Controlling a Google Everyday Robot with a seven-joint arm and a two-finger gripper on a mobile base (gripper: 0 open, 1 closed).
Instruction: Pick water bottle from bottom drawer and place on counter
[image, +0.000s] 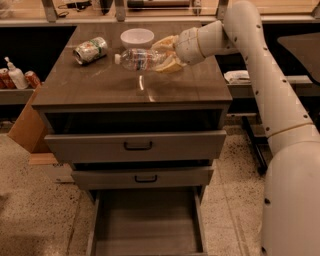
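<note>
My gripper (165, 54) reaches in from the right over the back of the counter (100, 87) and is opening around the water bottle (139, 59). The bottle is clear with a white cap, lies horizontal with the cap pointing left, and hangs a little above the counter top. The bottom drawer (147, 222) is pulled out at the bottom of the view, and its grey inside shows nothing in it.
A crushed green-and-silver can (90, 50) lies at the counter's back left. A white bowl (137, 37) stands at the back, just behind the bottle. Two upper drawers (137, 146) with black handles are partly open. A bottle stands on a left shelf.
</note>
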